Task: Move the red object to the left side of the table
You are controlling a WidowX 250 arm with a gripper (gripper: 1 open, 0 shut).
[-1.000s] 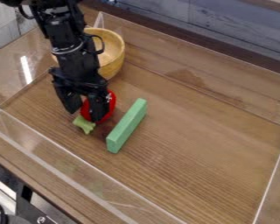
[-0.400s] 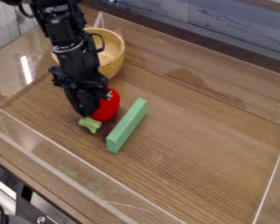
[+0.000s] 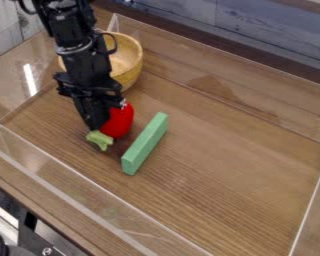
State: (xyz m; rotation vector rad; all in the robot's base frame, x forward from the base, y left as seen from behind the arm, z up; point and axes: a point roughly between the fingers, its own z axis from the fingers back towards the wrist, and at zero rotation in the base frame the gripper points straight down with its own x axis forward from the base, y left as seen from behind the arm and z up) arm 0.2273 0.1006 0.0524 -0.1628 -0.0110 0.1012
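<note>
The red object point(image 3: 120, 122), a small rounded toy fruit with a pale green leafy stem point(image 3: 99, 141), lies on the brown wood-grain table point(image 3: 216, 150) left of centre. My black gripper point(image 3: 100, 120) comes straight down onto it, and its fingers are closed against the fruit's left part. The fruit still rests on the tabletop, its red body showing to the right of the fingers and its stem poking out below them.
A long green rectangular block point(image 3: 144, 142) lies just right of the fruit, almost touching it. A yellow wooden bowl point(image 3: 124, 58) stands behind the arm. Low clear acrylic walls point(image 3: 29, 165) edge the table on all sides.
The fingers stood wide apart on either side of the fruit and have closed onto it. The fruit shifted slightly. The arm has moved slightly.
</note>
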